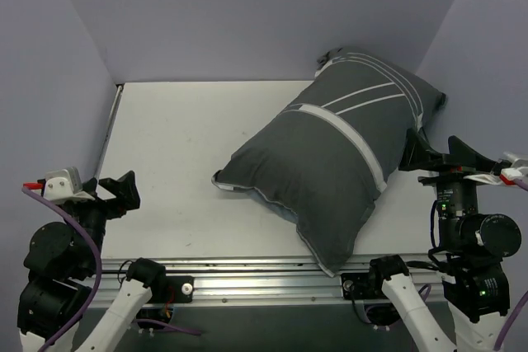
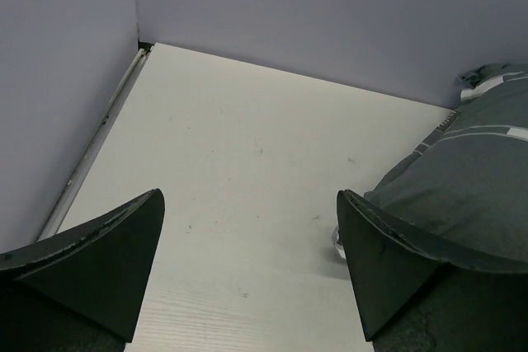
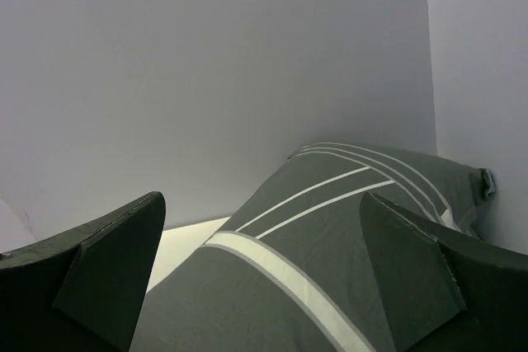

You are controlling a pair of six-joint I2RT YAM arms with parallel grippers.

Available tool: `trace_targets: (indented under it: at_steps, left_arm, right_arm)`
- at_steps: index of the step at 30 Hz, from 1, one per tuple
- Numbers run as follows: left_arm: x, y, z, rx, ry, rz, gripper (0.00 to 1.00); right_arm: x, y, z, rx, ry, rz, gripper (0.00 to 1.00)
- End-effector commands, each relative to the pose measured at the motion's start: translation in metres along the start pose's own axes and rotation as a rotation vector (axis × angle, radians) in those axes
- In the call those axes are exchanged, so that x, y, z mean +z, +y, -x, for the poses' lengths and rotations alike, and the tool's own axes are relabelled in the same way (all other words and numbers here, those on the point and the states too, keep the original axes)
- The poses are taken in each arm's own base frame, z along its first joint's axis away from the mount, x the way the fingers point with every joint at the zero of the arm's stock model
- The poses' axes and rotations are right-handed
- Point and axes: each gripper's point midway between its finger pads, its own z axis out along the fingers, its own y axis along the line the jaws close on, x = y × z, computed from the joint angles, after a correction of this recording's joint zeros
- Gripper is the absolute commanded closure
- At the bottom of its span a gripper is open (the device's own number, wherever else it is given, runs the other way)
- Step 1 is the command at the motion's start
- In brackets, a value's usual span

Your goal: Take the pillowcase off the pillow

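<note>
Grey striped pillowcase (image 1: 338,162), pillow fully inside, lies just left of right hand (image 1: 437,157) and well right of left hand (image 1: 121,194). Both hands wide open, empty. Best approach: find open end, pinch fabric only w/ one hand, pin pillow w/ other.

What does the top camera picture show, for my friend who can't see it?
A plump dark grey pillowcase with white stripes lies slantwise on the right side of a white table. The left tool and right tool are both open and empty, the right one close beside the pillowcase.
</note>
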Motion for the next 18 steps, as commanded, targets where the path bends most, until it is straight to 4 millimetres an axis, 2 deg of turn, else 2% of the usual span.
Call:
trace_targets:
  at_steps: [1, 4, 8, 12, 18]
  left_arm:
    - [0.003, -0.006, 0.001, -0.016, 0.009, -0.022, 0.06]
    - [0.006, -0.006, -0.006, -0.004, 0.027, -0.017, 0.06]
    - [0.014, -0.009, -0.022, 0.012, 0.073, -0.018, 0.06]
    - [0.023, -0.014, -0.039, 0.015, 0.121, -0.024, 0.06]
    - [0.045, -0.021, -0.075, 0.04, 0.214, -0.025, 0.06]
  right_arm:
    - [0.007, -0.001, 0.002, 0.017, -0.014, -0.019, 0.0]
    - [0.014, -0.002, -0.015, 0.026, 0.036, -0.028, 0.0]
    - [0.027, -0.003, -0.053, 0.057, 0.167, -0.056, 0.0]
    - [0.042, 0.001, -0.102, 0.108, 0.322, -0.064, 0.0]
    - [0.048, -0.006, -0.188, 0.152, 0.555, -0.125, 0.0]
